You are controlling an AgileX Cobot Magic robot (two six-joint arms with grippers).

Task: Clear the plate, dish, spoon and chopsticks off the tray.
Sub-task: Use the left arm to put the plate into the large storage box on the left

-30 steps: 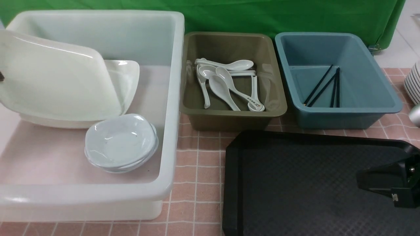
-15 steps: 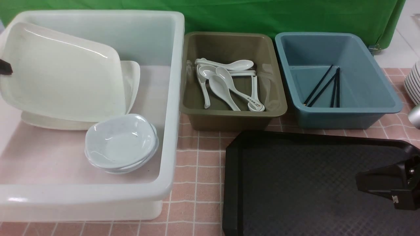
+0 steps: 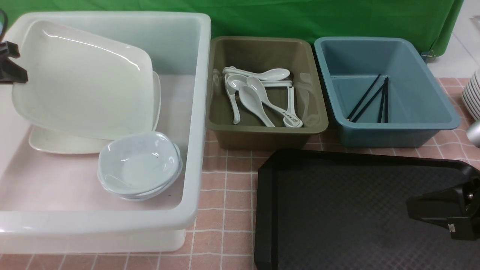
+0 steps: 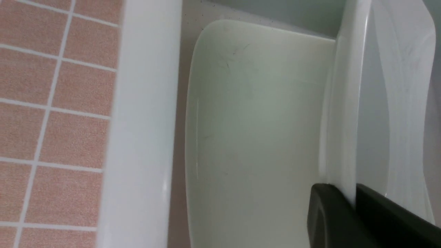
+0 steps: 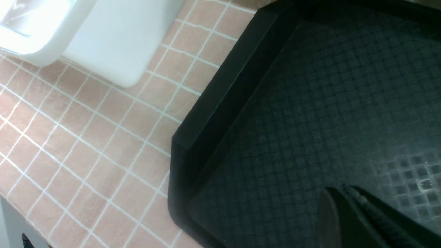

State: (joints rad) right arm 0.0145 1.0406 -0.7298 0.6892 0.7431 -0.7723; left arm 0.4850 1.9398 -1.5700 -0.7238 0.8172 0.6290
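Note:
My left gripper [image 3: 17,75] is shut on the rim of the large white plate [image 3: 86,78] and holds it tilted steeply inside the big white tub [image 3: 198,112]. In the left wrist view both black fingers [image 4: 324,213] pinch that plate's edge [image 4: 344,103]. A second flat plate [image 3: 56,144] lies under it. Small white dishes [image 3: 138,163] are stacked in the tub's front part. Spoons [image 3: 262,95] lie in the olive tub [image 3: 318,123] and chopsticks [image 3: 369,98] in the blue tub [image 3: 446,120]. The black tray [image 3: 337,210] carries nothing. My right gripper [image 3: 410,206] hovers shut over the tray's right part [image 5: 310,103], its tips [image 5: 339,189] together.
A stack of white tableware [image 3: 473,93] and a silver object [image 3: 474,131] sit at the far right edge. Pink tiled tabletop [image 3: 225,187] shows between the white tub and the tray. A green backdrop closes off the back.
The held plate has moved right, deeper over the white tub, and stands steeper. My left gripper has come into the front view at the left edge. The right gripper has not moved.

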